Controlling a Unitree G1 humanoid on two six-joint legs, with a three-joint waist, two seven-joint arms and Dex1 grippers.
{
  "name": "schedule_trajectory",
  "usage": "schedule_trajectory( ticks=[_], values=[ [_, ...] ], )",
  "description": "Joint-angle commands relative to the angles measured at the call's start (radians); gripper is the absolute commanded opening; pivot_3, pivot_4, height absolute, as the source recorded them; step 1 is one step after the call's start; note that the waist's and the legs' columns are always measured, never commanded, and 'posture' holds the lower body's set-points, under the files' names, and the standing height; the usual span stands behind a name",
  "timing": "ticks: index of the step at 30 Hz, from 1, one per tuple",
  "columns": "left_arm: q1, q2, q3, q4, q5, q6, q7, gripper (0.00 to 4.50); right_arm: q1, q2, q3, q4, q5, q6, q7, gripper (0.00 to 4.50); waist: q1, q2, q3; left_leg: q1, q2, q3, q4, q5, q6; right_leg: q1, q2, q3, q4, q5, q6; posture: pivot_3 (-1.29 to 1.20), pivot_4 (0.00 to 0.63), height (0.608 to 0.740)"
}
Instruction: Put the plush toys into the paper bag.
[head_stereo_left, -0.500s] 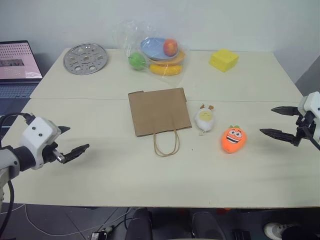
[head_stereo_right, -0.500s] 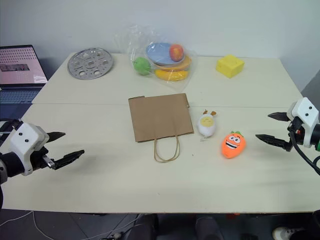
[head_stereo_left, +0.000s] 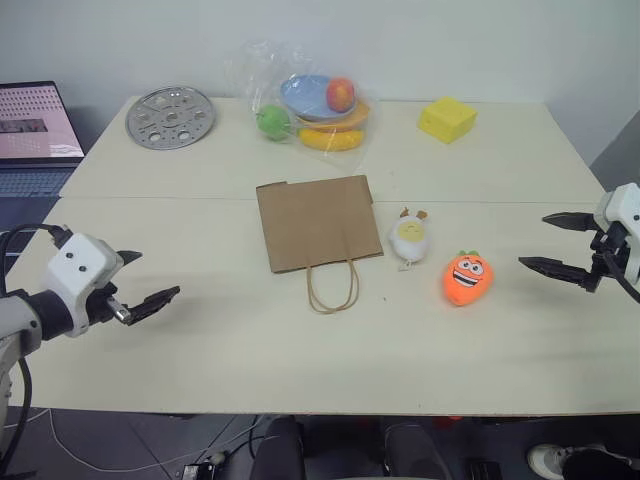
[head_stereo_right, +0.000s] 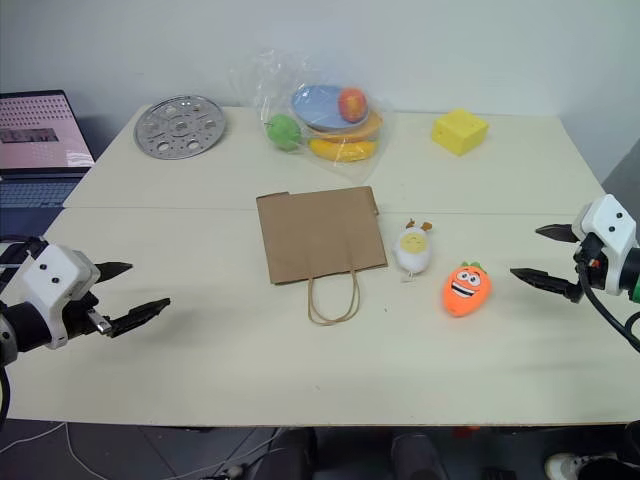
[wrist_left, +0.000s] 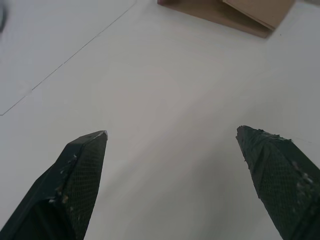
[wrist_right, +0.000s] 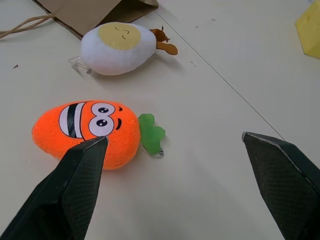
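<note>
Brown kraft paper bag (head_stereo_left: 318, 222) lies flat at the middle of the pale counter (head_stereo_left: 250, 350), its cord handles toward the robot. Just beside its right edge rests the white-and-yellow egg plush (head_stereo_left: 409, 238), and near that, further right, the orange carrot plush (head_stereo_left: 466, 279) lies face up. The right pincer (head_stereo_left: 560, 244) hovers near the carrot with jaws spread and empty. The left pincer (head_stereo_left: 146, 282) hangs well apart from the bag on the left, likewise spread, gripping nothing.
</note>
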Motion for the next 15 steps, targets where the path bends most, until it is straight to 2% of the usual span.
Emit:
schedule_trajectory(
  ticks=[1,10,13,15],
  values=[
    [-0.006,-0.013,0.035,-0.009,-0.012,-0.071,-0.009,4.42,-0.012,-0.006,-0.017,-0.026,-0.005,-0.014,-0.008,4.5,0.0,0.0,0.0,0.0,0.0,0.0,0.0,0.0,0.0,0.0,0.0,0.0,0.0,0.0,0.0,0.0,0.15,0.74],
    [0.008,-0.034,0.032,-0.007,0.001,-0.182,-0.013,4.42,-0.023,0.006,-0.021,-0.02,-0.015,-0.047,-0.021,4.5,0.0,0.0,0.0,0.0,0.0,0.001,0.0,0.0,0.0,0.0,0.0,0.001,0.0,0.0,0.0,0.0,0.15,0.74],
    [0.008,-0.015,0.032,-0.032,-0.083,-0.091,-0.064,4.42,-0.02,0.008,-0.026,-0.031,-0.012,-0.046,-0.026,4.5,0.0,0.0,0.0,0.0,0.0,0.001,0.0,0.0,0.0,0.0,0.0,0.001,0.0,0.0,0.0,0.0,0.15,0.74],
    [0.01,-0.006,0.015,-0.049,-0.074,-0.103,-0.082,4.42,-0.012,0.014,-0.036,-0.047,-0.002,-0.041,-0.033,4.5,0.0,0.0,0.0,0.0,0.0,0.001,0.0,0.0,0.0,0.0,0.0,0.001,0.0,0.0,0.0,0.0,0.15,0.74]
  ],
)
